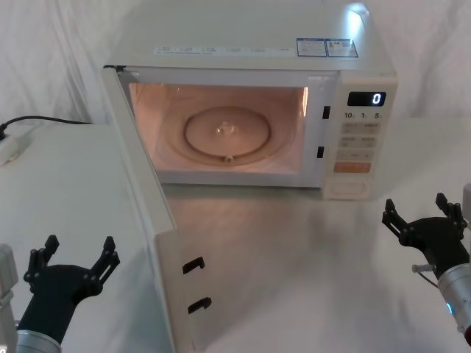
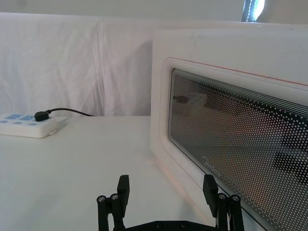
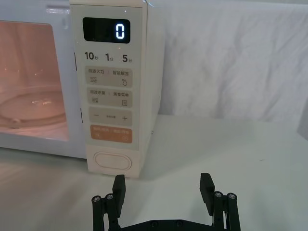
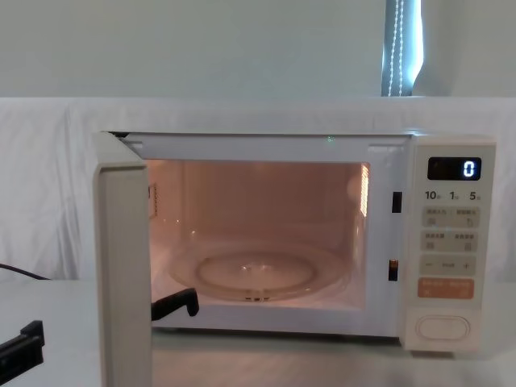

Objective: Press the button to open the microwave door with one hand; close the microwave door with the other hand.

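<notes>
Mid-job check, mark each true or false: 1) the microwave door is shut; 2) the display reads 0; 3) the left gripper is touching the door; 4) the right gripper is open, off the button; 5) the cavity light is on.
1) False. The door stands swung wide open toward the robot's left.
2) True. The display on the microwave shows a lit 0.
3) False. The left gripper hangs open beside the door's outer face, apart from it.
4) True. The right gripper is open and short of the button.
5) True. The cavity glows warm inside.
</notes>
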Robot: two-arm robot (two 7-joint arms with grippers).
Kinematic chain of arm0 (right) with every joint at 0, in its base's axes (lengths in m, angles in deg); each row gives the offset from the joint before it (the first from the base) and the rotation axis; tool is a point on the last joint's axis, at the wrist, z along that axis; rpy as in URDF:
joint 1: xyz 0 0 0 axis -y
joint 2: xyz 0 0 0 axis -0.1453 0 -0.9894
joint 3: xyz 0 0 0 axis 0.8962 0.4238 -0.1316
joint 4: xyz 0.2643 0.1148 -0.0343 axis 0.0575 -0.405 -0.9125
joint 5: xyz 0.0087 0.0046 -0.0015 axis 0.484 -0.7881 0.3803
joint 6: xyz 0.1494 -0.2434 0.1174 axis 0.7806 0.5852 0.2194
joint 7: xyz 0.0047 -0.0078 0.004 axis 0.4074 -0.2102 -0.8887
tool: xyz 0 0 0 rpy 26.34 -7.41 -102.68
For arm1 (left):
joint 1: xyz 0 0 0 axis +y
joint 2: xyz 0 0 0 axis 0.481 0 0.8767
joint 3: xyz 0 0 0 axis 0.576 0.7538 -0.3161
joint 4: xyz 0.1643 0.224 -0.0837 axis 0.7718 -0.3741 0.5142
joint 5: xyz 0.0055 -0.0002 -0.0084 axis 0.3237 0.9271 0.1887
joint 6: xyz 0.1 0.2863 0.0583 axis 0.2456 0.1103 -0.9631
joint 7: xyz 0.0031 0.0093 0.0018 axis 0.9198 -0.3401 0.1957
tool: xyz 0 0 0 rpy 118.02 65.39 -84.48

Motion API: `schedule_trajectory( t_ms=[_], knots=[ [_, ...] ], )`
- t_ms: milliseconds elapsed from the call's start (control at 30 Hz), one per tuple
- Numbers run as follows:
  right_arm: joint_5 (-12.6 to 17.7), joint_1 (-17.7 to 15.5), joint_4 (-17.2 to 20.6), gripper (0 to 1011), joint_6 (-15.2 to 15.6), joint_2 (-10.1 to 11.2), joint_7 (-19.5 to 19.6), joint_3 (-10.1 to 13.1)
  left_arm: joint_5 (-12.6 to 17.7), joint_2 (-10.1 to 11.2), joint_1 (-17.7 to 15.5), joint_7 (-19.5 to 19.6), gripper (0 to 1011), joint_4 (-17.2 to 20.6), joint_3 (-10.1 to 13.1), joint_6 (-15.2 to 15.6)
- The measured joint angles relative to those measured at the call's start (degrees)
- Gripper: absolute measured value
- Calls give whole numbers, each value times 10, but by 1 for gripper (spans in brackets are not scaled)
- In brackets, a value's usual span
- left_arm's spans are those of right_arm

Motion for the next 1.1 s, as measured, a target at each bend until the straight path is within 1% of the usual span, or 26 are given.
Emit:
schedule_trajectory(
  t_ms=[100,200,233,400,500,600,667,700,767,867,933,967,1033,1100],
  knots=[
    [0,0,0,1002,0,0,0,0,0,0,0,0,1001,0,0,0],
    [0,0,0,1002,0,0,0,0,0,0,0,0,969,0,0,0],
    [0,0,0,1002,0,0,0,0,0,0,0,0,933,0,0,0],
    [0,0,0,1002,0,0,0,0,0,0,0,0,822,0,0,0],
    [0,0,0,1002,0,0,0,0,0,0,0,0,735,0,0,0],
    [0,0,0,1002,0,0,0,0,0,0,0,0,610,0,0,0],
    [0,0,0,1002,0,0,0,0,0,0,0,0,568,0,0,0],
    [0,0,0,1002,0,0,0,0,0,0,0,0,503,0,0,0],
    [0,0,0,1002,0,0,0,0,0,0,0,0,472,0,0,0],
    [0,0,0,1002,0,0,0,0,0,0,0,0,359,0,0,0],
    [0,0,0,1002,0,0,0,0,0,0,0,0,323,0,0,0],
    [0,0,0,1002,0,0,0,0,0,0,0,0,262,0,0,0],
    [0,0,0,1002,0,0,0,0,0,0,0,0,216,0,0,0],
    [0,0,0,1002,0,0,0,0,0,0,0,0,138,0,0,0]
  ],
)
